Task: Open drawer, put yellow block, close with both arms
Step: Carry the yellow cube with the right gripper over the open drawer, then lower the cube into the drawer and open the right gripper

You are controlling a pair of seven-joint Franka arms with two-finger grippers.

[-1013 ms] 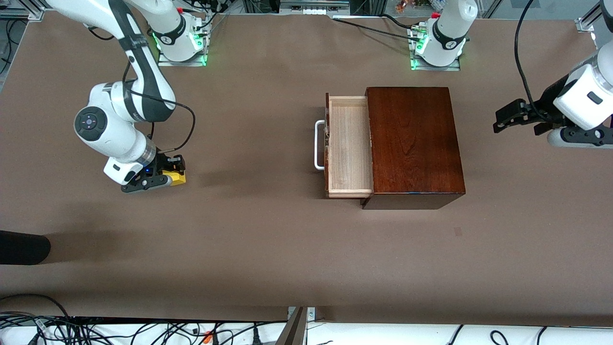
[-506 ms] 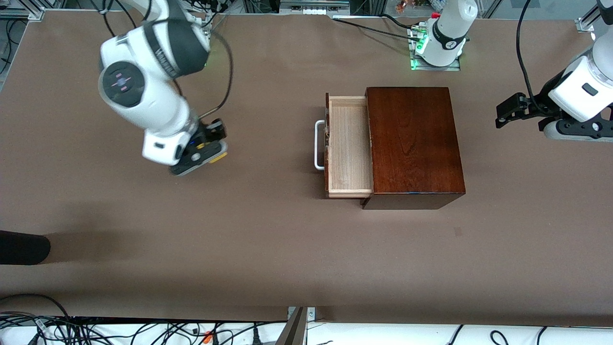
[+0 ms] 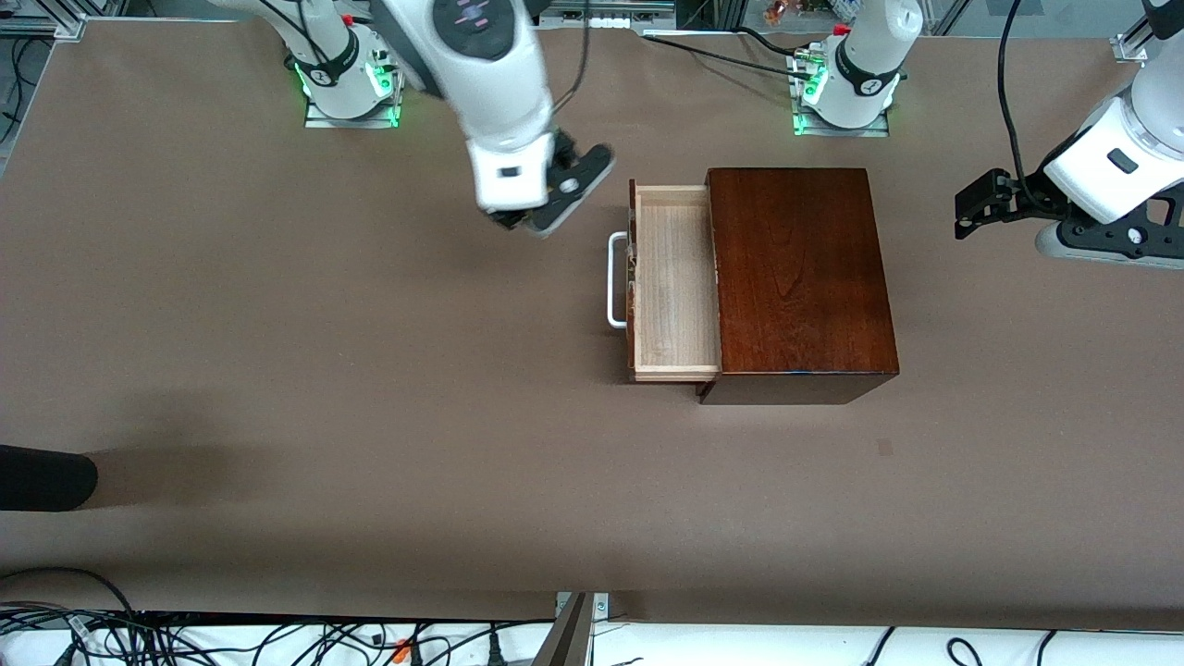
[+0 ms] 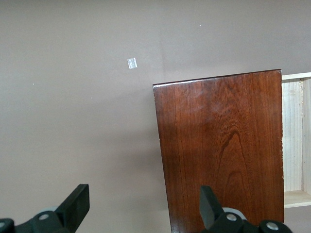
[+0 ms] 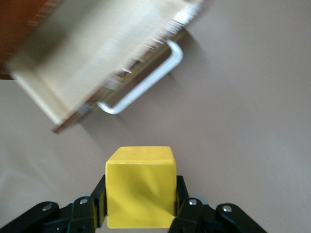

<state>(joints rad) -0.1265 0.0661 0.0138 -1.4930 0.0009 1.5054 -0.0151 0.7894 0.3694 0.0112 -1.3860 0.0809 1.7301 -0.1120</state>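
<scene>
The drawer (image 3: pixel 675 282) stands pulled out of the mahogany box (image 3: pixel 800 277), its pale tray empty and its white handle (image 3: pixel 615 282) toward the right arm's end. My right gripper (image 3: pixel 553 199) is in the air over the table beside the drawer's handle end. It is shut on the yellow block (image 5: pixel 141 187), which the hand hides in the front view. The right wrist view shows the tray (image 5: pixel 97 53) and the handle (image 5: pixel 146 82) ahead. My left gripper (image 3: pixel 980 208) is open and empty over the table beside the box (image 4: pixel 223 150); its fingers (image 4: pixel 73 208) are spread wide.
A dark object (image 3: pixel 46 476) pokes in at the right arm's end of the table, nearer the camera. A small pale mark (image 3: pixel 885 448) lies on the brown table nearer the camera than the box; it also shows in the left wrist view (image 4: pixel 131 63).
My right gripper has lifted the yellow block off the table and carried it from the right arm's end toward the open drawer. My left gripper has barely shifted.
</scene>
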